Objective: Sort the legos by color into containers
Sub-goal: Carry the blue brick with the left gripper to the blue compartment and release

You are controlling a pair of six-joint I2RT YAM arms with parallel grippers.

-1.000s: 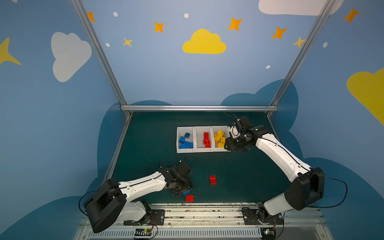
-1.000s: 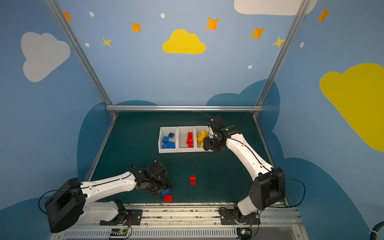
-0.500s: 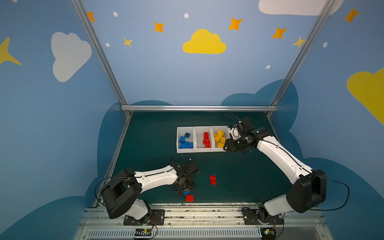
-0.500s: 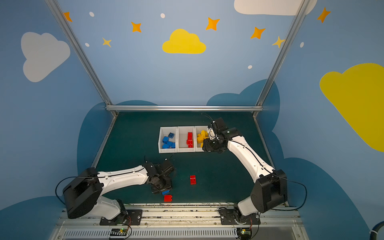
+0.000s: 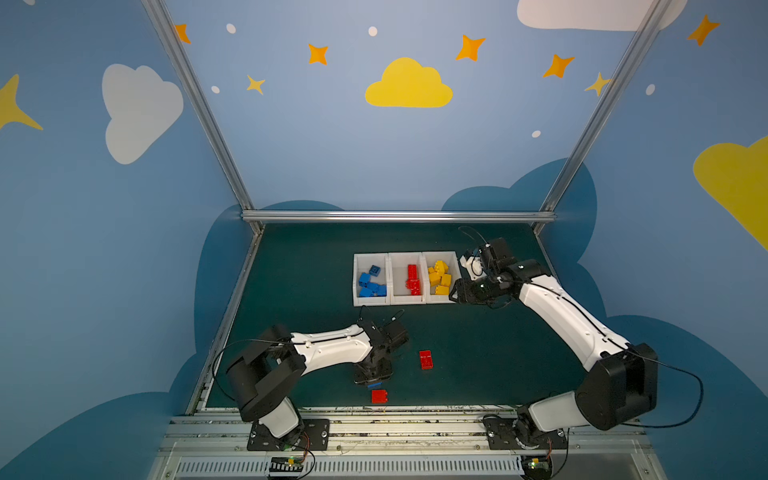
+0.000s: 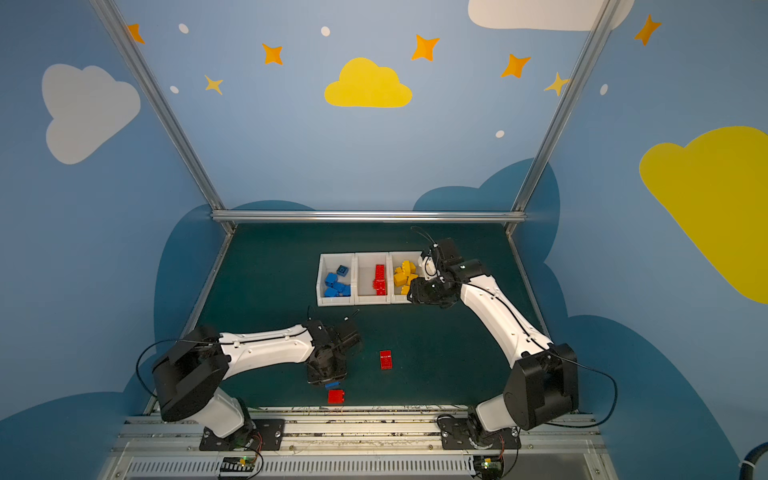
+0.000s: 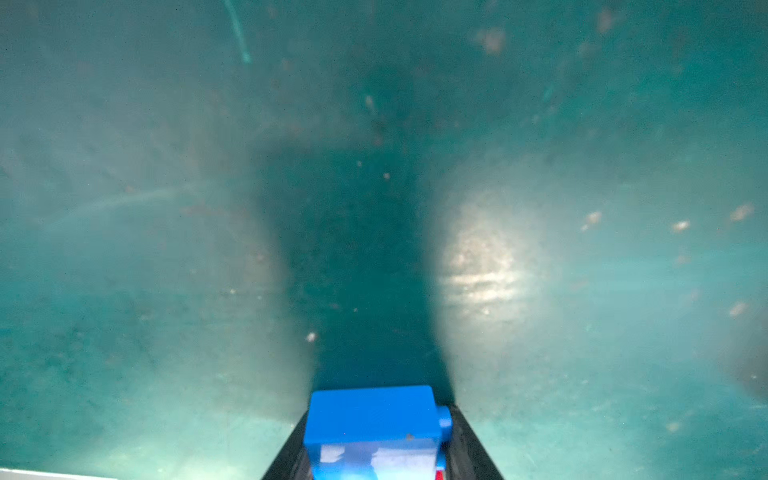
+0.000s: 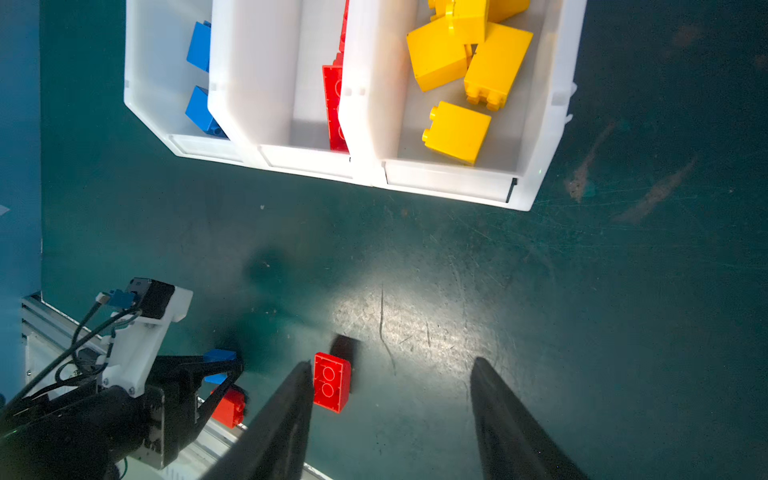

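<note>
Blue brick (image 7: 374, 419) is clamped between the fingers of my left gripper (image 5: 373, 376), low over the green counter (image 5: 299, 291) near its front edge; whether it touches the surface I cannot tell. My right gripper (image 8: 391, 363) hangs with its jaws spread wide and holds nothing, just beside the front right corner of the yellow bin (image 5: 441, 300). One red brick (image 5: 426, 359) lies loose to the right of the left gripper, and a second red brick (image 5: 379, 396) sits just in front of it.

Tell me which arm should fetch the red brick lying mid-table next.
Right, probably: the right hand is open, empty and faces the red brick; the left hand is clamped on the blue brick.
</note>
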